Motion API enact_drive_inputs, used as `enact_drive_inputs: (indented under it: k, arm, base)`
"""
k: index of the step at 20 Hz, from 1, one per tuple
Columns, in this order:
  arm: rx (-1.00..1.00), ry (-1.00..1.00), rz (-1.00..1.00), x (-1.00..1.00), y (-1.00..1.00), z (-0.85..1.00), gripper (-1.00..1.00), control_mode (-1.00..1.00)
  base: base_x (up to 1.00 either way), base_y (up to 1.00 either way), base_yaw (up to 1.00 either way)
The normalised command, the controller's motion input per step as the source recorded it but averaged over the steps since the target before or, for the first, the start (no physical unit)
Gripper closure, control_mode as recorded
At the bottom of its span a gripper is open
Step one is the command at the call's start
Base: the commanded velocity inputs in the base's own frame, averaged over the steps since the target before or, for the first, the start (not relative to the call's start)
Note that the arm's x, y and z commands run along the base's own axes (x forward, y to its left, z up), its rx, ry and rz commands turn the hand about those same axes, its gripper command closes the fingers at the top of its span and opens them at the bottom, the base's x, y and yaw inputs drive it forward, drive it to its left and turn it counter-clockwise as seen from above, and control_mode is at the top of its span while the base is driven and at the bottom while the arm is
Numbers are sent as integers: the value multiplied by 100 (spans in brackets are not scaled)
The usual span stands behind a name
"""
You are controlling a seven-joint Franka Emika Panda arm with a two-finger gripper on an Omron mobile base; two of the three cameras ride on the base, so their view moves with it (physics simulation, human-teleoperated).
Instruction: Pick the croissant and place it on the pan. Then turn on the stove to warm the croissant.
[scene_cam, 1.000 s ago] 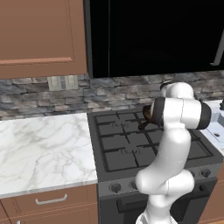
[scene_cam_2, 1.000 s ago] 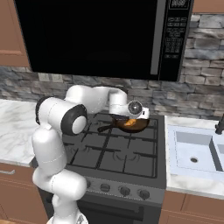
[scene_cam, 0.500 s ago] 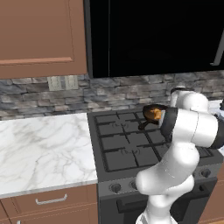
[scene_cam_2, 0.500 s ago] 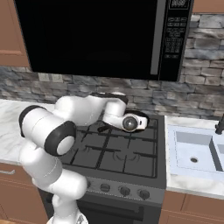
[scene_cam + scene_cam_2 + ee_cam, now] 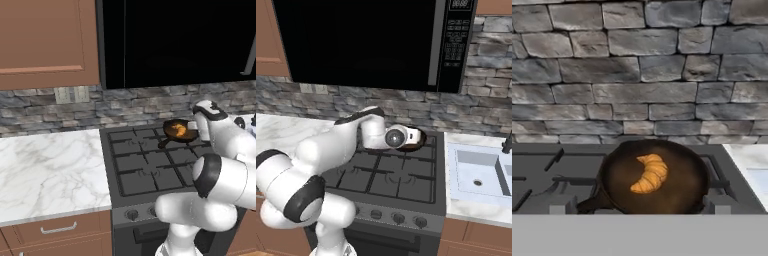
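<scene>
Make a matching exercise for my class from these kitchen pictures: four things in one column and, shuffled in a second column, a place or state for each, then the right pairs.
Things:
1. croissant
2. pan
3. sink
4. marble counter

Places or states:
A. set in the counter right of the stove
B. on a back burner, by the stone wall
C. lying inside the pan
D. left of the stove

Pairs: 1-C, 2-B, 3-A, 4-D
</scene>
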Motion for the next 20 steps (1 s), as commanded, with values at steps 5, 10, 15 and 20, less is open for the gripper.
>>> enact_drive_inputs:
  k: [5,10,15,20]
  arm:
    - [-2,12,0,-59,0,69,-100,-100]
    - [-1,12,0,-90,-7,41,-100,-100]
    - [0,1,0,-100,-47,20,-100,-100]
    - [0,-4,0,-100,-54,55,-100,-100]
  base:
    - [0,0,0]
    - [0,0,0]
    - [0,0,0]
    - [0,0,0]
